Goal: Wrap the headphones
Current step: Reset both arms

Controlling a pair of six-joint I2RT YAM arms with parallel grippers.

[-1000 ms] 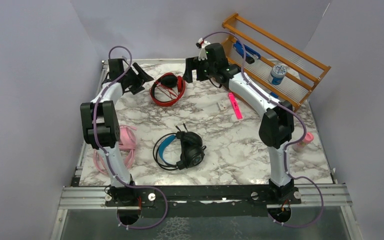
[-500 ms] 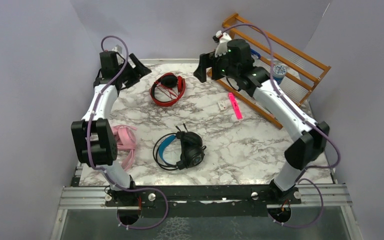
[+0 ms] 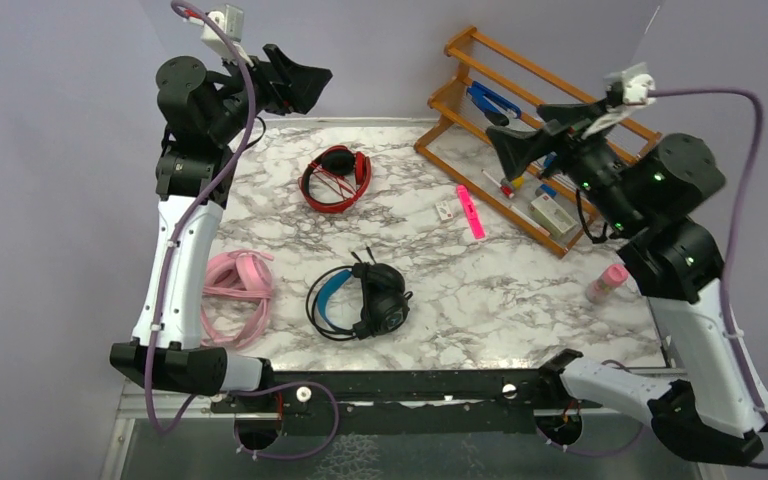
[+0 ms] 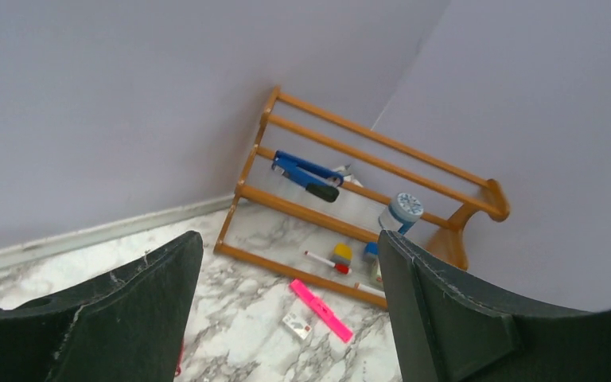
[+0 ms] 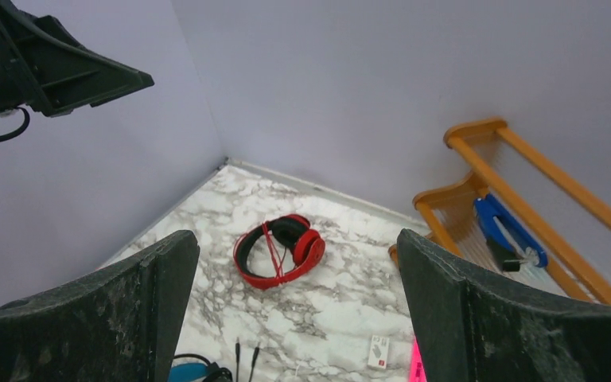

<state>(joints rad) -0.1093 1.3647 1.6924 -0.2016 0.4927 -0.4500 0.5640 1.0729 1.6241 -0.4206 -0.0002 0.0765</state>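
Top external | arms risen off tabletop (image 3: 520, 290) — L claw (image 3: 310, 82) open, R claw (image 3: 505, 148) open, both empty | red headphones (image 3: 335, 178) let go — prob. wrapped

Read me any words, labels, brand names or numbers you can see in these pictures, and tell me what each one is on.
No text is legible in any view.
small white card: red marks, too small to read.
blue-lidded jar on the wooden rack: label blurred.
red headphones, pink headphones, black and blue headphones: no brand readable.
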